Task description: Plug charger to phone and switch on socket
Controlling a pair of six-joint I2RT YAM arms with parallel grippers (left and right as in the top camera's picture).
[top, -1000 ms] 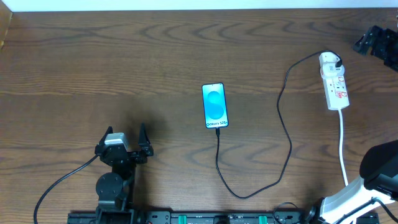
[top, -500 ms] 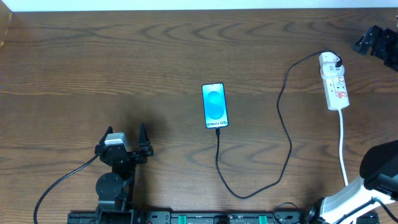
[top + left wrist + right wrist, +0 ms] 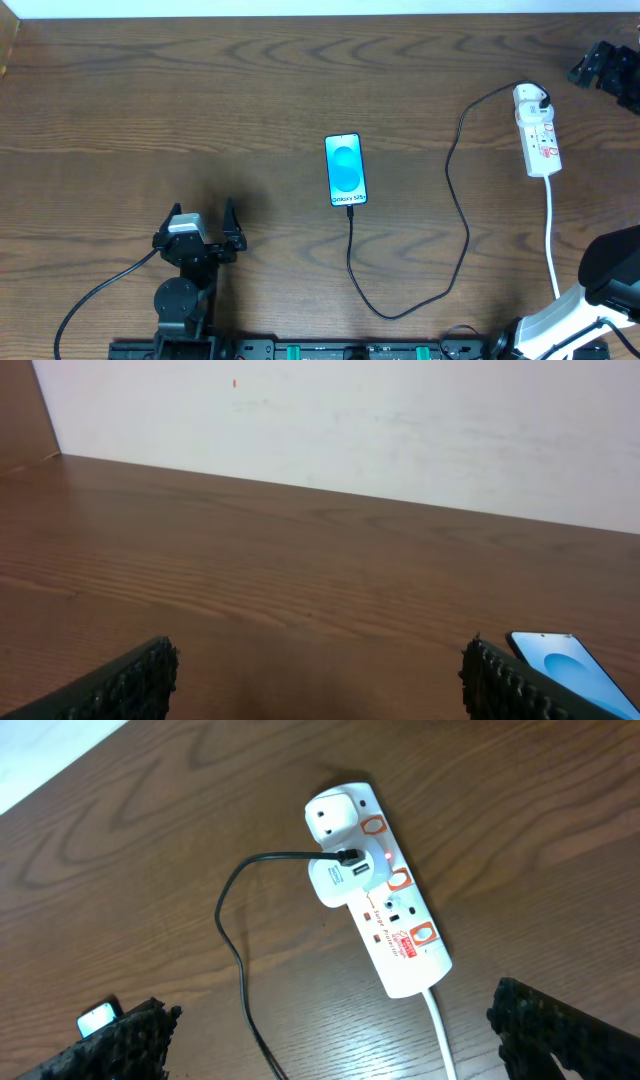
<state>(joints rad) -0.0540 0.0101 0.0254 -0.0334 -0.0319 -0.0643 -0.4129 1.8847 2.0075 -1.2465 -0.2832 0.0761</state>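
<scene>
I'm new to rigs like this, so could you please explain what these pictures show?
Two robot arms work at a wooden table. One picture looks down from above; the other two come from cameras on each wrist, so the dark ridged shapes at their lower corners are that arm's own fingers. On the table lie a phone with a blue screen and a white socket strip, joined by a black charger cable. The left gripper and the right gripper are open, holding nothing.

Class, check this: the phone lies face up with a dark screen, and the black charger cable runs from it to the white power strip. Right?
No: the overhead view shows the phone with its screen lit bright blue, not dark. The charger cable does run from it to the power strip.
</scene>
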